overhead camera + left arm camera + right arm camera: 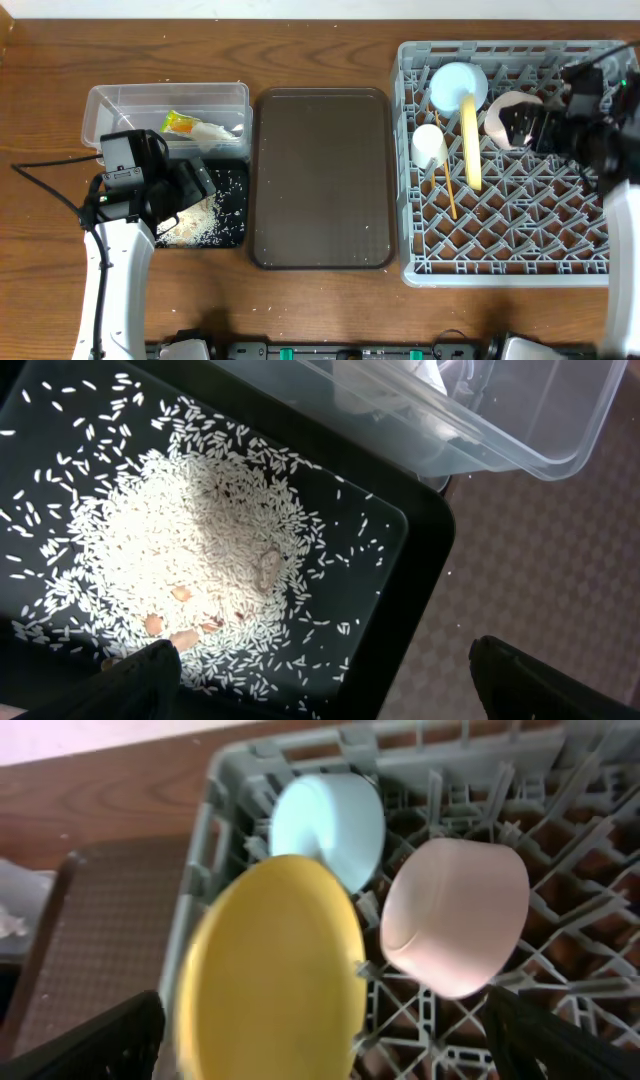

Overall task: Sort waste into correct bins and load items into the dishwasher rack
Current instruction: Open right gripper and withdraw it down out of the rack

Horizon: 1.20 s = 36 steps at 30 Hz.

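Note:
White rice grains lie heaped in the black tray, and my left gripper hangs open over its back half. The clear tub behind it holds the snack wrapper and the white wrapper. In the grey dishwasher rack stand the yellow plate on edge, the light blue bowl, the pink bowl, the white cup and the chopsticks. My right gripper is open beside the pink bowl, holding nothing.
A large dark brown serving tray lies between the black tray and the rack. A few stray grains dot the serving tray near its left edge. The left arm's cable trails across the table at far left.

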Tool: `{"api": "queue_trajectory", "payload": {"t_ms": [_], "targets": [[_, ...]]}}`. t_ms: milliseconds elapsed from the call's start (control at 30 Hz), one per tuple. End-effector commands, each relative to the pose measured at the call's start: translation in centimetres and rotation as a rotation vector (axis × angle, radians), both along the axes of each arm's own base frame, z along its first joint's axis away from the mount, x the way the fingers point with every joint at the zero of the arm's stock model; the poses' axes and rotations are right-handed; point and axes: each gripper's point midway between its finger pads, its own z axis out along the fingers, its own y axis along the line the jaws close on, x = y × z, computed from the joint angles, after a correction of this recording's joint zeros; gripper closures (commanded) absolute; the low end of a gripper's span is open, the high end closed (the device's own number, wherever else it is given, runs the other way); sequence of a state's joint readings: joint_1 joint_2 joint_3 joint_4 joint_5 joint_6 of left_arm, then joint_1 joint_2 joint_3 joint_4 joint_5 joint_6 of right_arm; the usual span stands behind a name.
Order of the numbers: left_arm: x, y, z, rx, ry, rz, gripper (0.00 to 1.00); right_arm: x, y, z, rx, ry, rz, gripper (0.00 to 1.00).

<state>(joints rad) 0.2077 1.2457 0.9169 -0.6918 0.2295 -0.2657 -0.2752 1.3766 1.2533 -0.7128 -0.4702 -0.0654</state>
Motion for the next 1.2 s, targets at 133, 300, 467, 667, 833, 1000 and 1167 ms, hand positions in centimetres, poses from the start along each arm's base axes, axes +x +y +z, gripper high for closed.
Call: {"api": "queue_trajectory", "payload": {"t_ms": [133, 300, 467, 667, 833, 1000, 1167], "targets": [[0.4, 0.3, 0.6, 0.008, -0.015, 0.008, 0.05, -6.5, 3.8, -0.6, -0.005, -0.045, 0.056, 0.01], [0.4, 0.3, 0.6, 0.008, -0.015, 0.008, 0.05, -10.8, 2.5, -4.9, -0.175, 0.012, -0.005, 0.01], [0.4, 0.3, 0.6, 0.008, -0.015, 0.008, 0.05, -16.0, 0.8, -9.4, -0.274, 0.167, -0.087, 0.01], [0.4, 0.3, 0.6, 0.008, -0.015, 0.008, 0.05, -19.0, -1.1, -12.1, -0.377, 0.239, -0.163, 0.01], [0.4, 0.3, 0.6, 0.008, -0.015, 0.008, 0.05, -21.2, -0.7, -13.4, -0.370, 0.323, -0.145, 0.01], [0.4, 0.3, 0.6, 0.008, -0.015, 0.008, 0.05, -21.4, -0.7, -13.5, -0.370, 0.328, -0.143, 0.01], [0.4, 0.3, 0.6, 0.008, -0.015, 0.008, 0.05, -20.8, -1.1, -13.1, -0.388, 0.300, -0.161, 0.01]]}}
